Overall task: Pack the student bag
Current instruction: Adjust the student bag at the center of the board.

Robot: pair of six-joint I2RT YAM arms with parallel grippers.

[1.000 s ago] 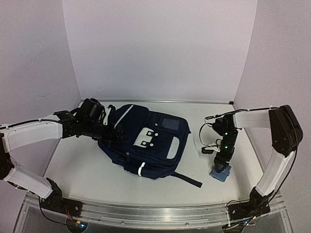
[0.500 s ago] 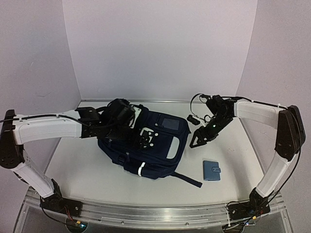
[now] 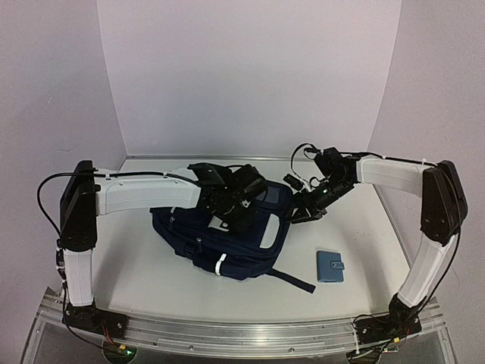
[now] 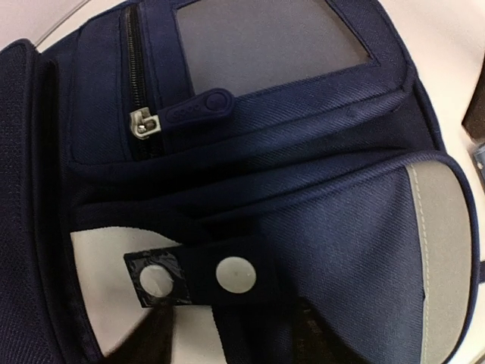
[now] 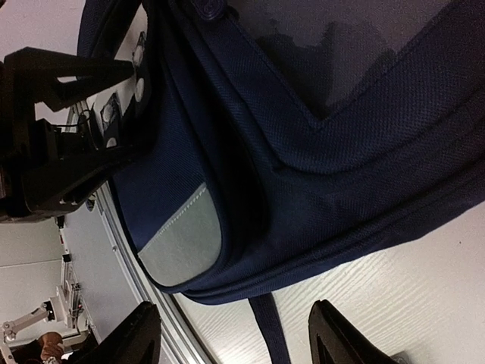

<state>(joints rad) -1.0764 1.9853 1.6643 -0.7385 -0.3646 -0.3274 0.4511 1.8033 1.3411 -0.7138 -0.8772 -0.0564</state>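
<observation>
The backpack (image 3: 242,258) lies flat on the worktop (image 3: 129,258), front side up and roughly in the middle, between my two arms. I judge that I am at the opening step: nothing is going in yet, and the small blue pouch (image 3: 330,267) sits apart on the worktop near the bag's lower right corner. My left claw (image 3: 236,216) reaches across over the front flap; my left wrist camera looks straight down on the snap strap (image 4: 201,274) and the closed zip pull (image 4: 144,123) of the front pocket. The right wrist view shows its two black fingers apart at the flap's edge, but I cannot tell whether they have the cloth pinched or stand just clear of it. My right claw (image 5: 242,334) is open and holds nothing, its fingertips spread wide beside the bag's right edge, near the grey panel. The next move, as I see it, calls for a firm pinch on the strap or flap with the left, then a lift to free the snap, while the right pins the bag so the soft cloth does not slide or bunch. Only then does it make sense to go for the pouch.
</observation>
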